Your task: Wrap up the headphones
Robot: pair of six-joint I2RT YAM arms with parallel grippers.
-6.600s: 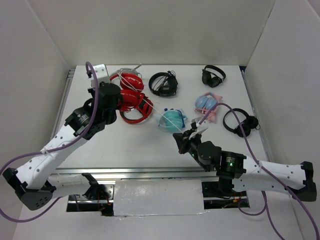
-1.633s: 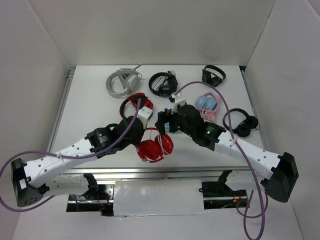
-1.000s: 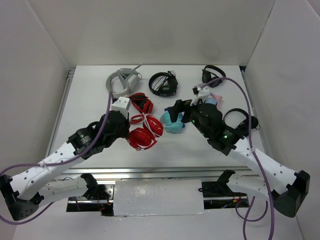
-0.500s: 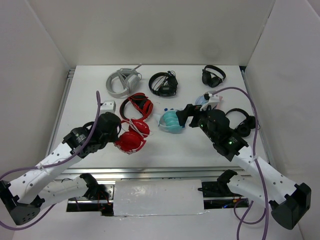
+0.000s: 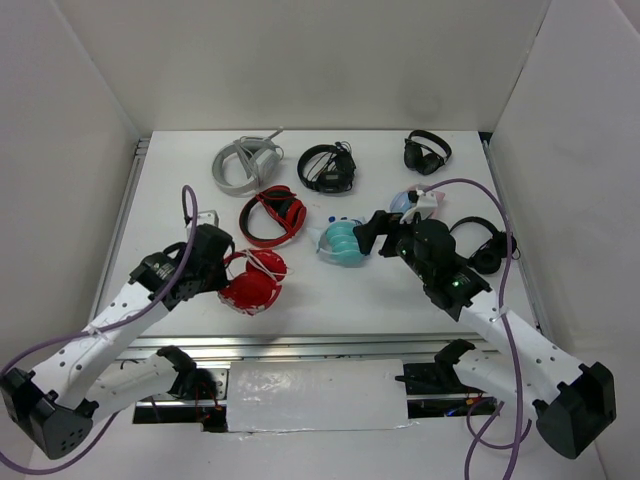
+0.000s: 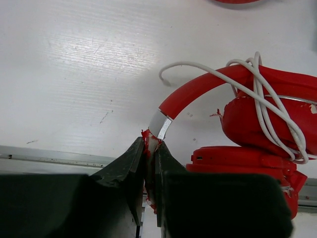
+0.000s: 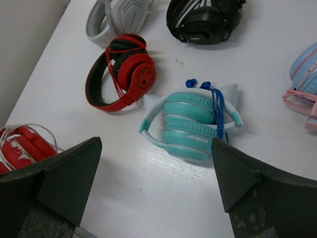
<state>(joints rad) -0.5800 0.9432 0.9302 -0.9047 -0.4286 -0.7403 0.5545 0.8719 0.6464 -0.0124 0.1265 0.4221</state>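
Left pincer (image 6: 150, 148) is clamped on the silver slider end of the glossy, folded, all-red headphones (image 6: 267, 119), jaws nearly together with the band end between them. The headphones are held over the near-left of the white surface (image 5: 330, 300), well above it.

Key relation: from the left pincer the headband arcs away and toward the middle of the surface, earcups stacked at its far end. So the long axis runs straight out from the grip, and all the mass hangs on one side of it.

The thin white cable (image 6: 257, 94) is looped over the band and the upper earcup. One short free end sticks out beside the band.

Right pincer (image 7: 154, 145) has its jaws wide apart and holds nothing. It hovers over the teal cat-ear headphones (image 7: 190, 121), well apart from the red pair. The red-and-black open-hoop headphones (image 5: 272, 215) lie between the two zones.

Our read: the wrap is mostly done. The left arm owns the part, and the right arm would have to cross over to tuck that loose end.
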